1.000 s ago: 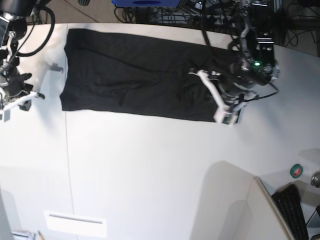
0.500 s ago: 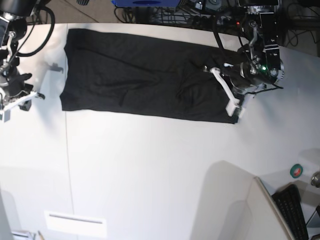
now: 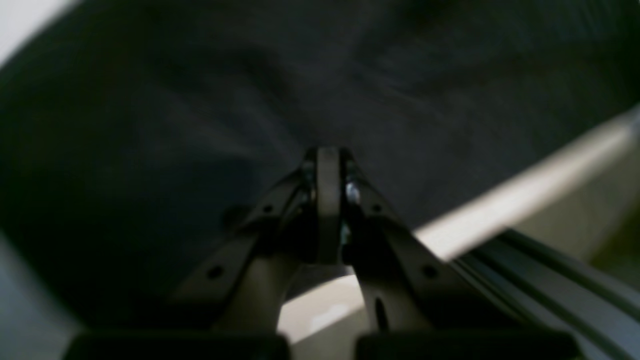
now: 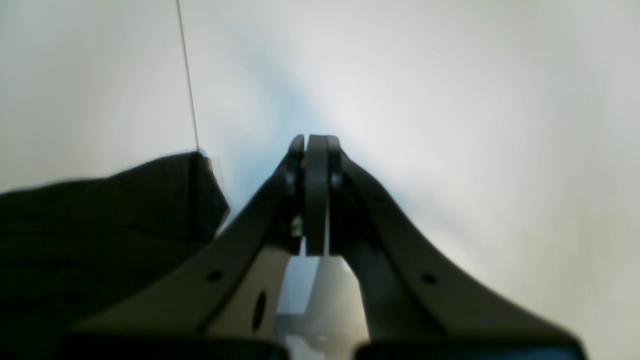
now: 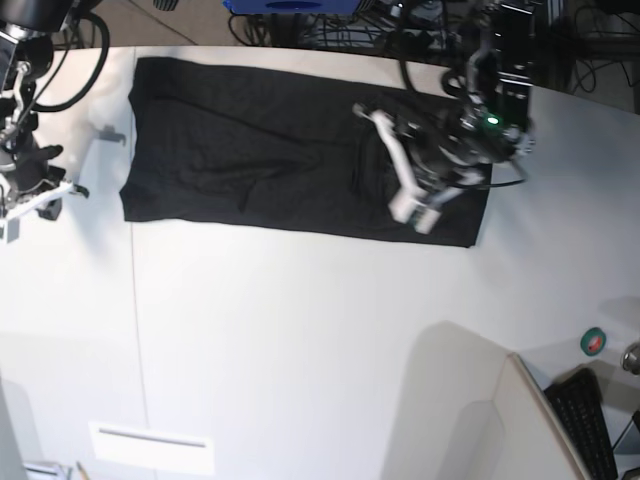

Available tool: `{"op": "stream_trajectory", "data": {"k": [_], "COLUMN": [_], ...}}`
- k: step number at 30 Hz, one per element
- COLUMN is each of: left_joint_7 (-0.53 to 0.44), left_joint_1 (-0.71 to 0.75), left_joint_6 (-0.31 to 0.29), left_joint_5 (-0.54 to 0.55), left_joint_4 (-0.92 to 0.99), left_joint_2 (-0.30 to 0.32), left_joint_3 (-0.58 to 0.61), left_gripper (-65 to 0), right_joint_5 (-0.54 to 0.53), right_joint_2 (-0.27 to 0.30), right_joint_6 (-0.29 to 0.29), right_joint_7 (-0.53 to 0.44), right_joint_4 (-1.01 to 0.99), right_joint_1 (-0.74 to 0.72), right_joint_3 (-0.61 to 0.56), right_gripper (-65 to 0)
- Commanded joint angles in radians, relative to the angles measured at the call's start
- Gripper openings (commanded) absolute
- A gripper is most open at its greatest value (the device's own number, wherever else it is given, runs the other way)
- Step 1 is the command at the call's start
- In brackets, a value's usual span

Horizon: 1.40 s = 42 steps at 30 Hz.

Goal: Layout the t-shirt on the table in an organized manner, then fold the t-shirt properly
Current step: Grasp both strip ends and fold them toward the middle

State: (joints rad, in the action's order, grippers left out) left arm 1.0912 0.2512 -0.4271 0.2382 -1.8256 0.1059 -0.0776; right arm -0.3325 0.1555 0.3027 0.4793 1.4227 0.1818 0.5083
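The black t-shirt (image 5: pixel 260 150) lies flat as a long rectangle across the far part of the off-white table (image 5: pixel 300 340), plain side up. My left gripper (image 5: pixel 390 165) hovers over the shirt's right end. In the left wrist view the left gripper (image 3: pixel 327 150) is shut above blurred dark t-shirt (image 3: pixel 200 100) fabric, and no cloth shows between the tips. My right gripper (image 5: pixel 45 205) sits over bare table to the left of the shirt. In the right wrist view the right gripper (image 4: pixel 315 137) is shut with nothing in it, and the t-shirt's (image 4: pixel 100 210) corner lies to its left.
A thin dark seam (image 5: pixel 135 330) crosses the table near the shirt's left edge. A white angled panel (image 5: pixel 470 420), a keyboard (image 5: pixel 585 425) and a small green roll (image 5: pixel 593 342) sit at the near right. Cables crowd the far edge (image 5: pixel 330 30).
The left arm first moved right, and the shirt's right end reaches about as far right as before. It then swung back left and up over the shirt. The right arm has stayed still.
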Motion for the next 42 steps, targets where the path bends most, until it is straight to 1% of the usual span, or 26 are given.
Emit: {"op": "stream_trajectory", "data": {"k": [1,3,4,5,7,8,9,10,11,13,15,18,19,20,22,23,24,25,29,31,34,36,39,42], "left_joint_7": [-0.004,-0.007,-0.013,-0.039,-0.119,-0.150,-0.176,-0.204,-0.234,-0.282,-0.322,-0.375,-0.386,-0.386,-0.386,-0.386,-0.386,-0.386,-0.391,-0.391,-0.391,-0.391,-0.391,-0.391], "left_joint_1": [-0.003,-0.006,-0.013,-0.019,-0.031,-0.037,-0.037,-0.036,-0.033,-0.034,-0.039,-0.048,-0.057,-0.066,-0.089,-0.100,-0.108,-0.115,-0.122,-0.123,-0.128,-0.128,-0.126,-0.122], "left_joint_6": [-0.002,-0.028,-0.060,-0.103,-0.183,-0.209,-0.224,-0.227,-0.227,-0.226,-0.224,-0.223,-0.217,-0.203,-0.175,-0.172,-0.172,-0.171,-0.168,-0.163,-0.100,-0.072,-0.068,-0.068], "left_joint_5": [-0.004,-0.004,-0.004,-0.003,-0.003,-0.004,-0.007,-0.010,-0.006,-0.010,-0.010,-0.012,-0.013,-0.013,-0.013,-0.013,-0.013,-0.013,-0.013,-0.013,-0.013,-0.009,-0.006,-0.006], "left_joint_4": [-0.006,0.028,0.059,0.096,0.175,0.218,0.247,0.275,0.304,0.349,0.392,0.444,0.453,0.467,0.488,0.501,0.510,0.518,0.531,0.534,0.534,0.534,0.530,0.528], "left_joint_2": [0.013,0.028,0.044,0.056,0.079,0.091,0.107,0.122,0.134,0.139,0.137,0.133,0.130,0.127,0.108,0.105,0.104,0.102,0.104,0.102,0.101,0.101,0.101,0.097], "left_joint_3": [-0.081,-0.235,-0.308,-0.371,-0.474,-0.503,-0.517,-0.522,-0.523,-0.528,-0.529,-0.523,-0.522,-0.522,-0.522,-0.520,-0.518,-0.502,-0.373,-0.337,-0.291,-0.250,-0.219,-0.218], "left_gripper": [-65.0,-65.0,-65.0,-65.0,-65.0,-65.0,-65.0,-65.0,-65.0,-65.0,-65.0,-65.0,-65.0,-65.0,-65.0,-65.0,-65.0,-65.0,-65.0,-65.0,-65.0,-65.0,-65.0,-65.0], "right_joint_5": [-0.010,-0.046,-0.090,-0.139,-0.253,-0.313,-0.365,-0.408,-0.445,-0.454,-0.454,-0.454,-0.455,-0.455,-0.455,-0.455,-0.454,-0.454,-0.454,-0.455,-0.455,-0.455,-0.455,-0.455], "right_joint_2": [0.013,-0.018,-0.026,-0.030,-0.032,-0.030,-0.030,-0.029,-0.029,-0.004,0.008,0.059,0.074,0.086,0.095,0.092,0.091,0.089,0.088,0.085,0.059,0.042,0.025,0.025], "right_joint_6": [0.002,0.002,0.002,0.002,0.002,0.002,0.002,0.002,0.002,0.003,0.003,0.003,0.014,0.042,0.115,0.141,0.149,0.151,0.157,0.157,0.157,0.157,0.157,0.157], "right_joint_7": [0.003,0.075,0.121,0.177,0.286,0.332,0.362,0.390,0.411,0.418,0.419,0.418,0.416,0.416,0.416,0.416,0.416,0.416,0.416,0.416,0.416,0.416,0.416,0.416], "right_joint_4": [0.040,0.085,0.106,0.122,0.129,0.126,0.126,0.126,0.125,0.125,0.092,0.003,-0.029,-0.056,-0.092,-0.102,-0.113,-0.125,-0.142,-0.141,-0.141,-0.141,-0.141,-0.141], "right_joint_1": [0.006,0.014,0.018,0.026,0.026,0.026,0.028,0.032,0.035,0.038,0.037,0.035,0.035,0.034,0.034,0.034,0.035,0.035,0.035,0.037,0.037,0.038,0.038,0.038], "right_joint_3": [0.006,0.010,0.023,0.048,0.086,0.100,0.111,0.120,0.128,0.117,0.109,0.046,0.011,-0.015,-0.049,-0.058,-0.063,-0.069,-0.130,-0.168,-0.210,-0.216,-0.216,-0.216], "right_gripper": [-65.0,-65.0,-65.0,-65.0,-45.2,-34.8,-27.5,-20.7,-17.0,-18.3,-20.0,-19.7,-19.7,-19.7,-20.1,-20.3,-20.3,-20.3,-20.3,-20.3,-20.3,-20.3,-20.3,-20.4]}}
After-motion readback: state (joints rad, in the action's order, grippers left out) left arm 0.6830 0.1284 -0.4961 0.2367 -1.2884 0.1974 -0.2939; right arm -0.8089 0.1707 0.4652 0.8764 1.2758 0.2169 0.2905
